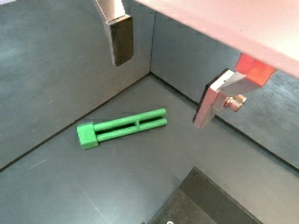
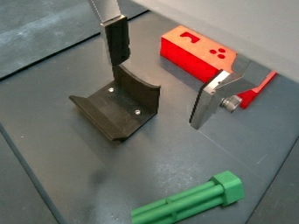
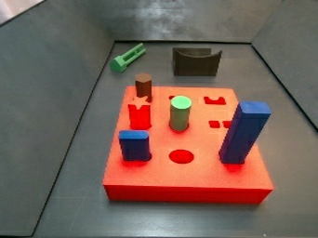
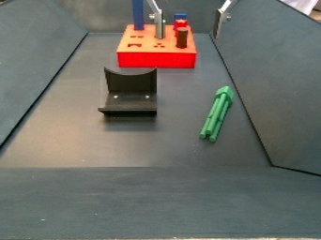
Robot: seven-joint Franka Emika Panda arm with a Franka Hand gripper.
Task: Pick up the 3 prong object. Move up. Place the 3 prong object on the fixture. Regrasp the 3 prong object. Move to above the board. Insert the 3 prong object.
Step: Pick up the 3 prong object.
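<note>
Hovering w/ jaws spread, gripper empty, 3 prong object lying below on floor.

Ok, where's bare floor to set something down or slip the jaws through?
The gripper hangs open above the floor, holding nothing. Bare floor runs between the fixture and the 3 prong object, and across the wide strip nearest the camera in that side view. It is crowded on the board, packed with pegs, and tight where the 3 prong object lies by the wall.
</note>
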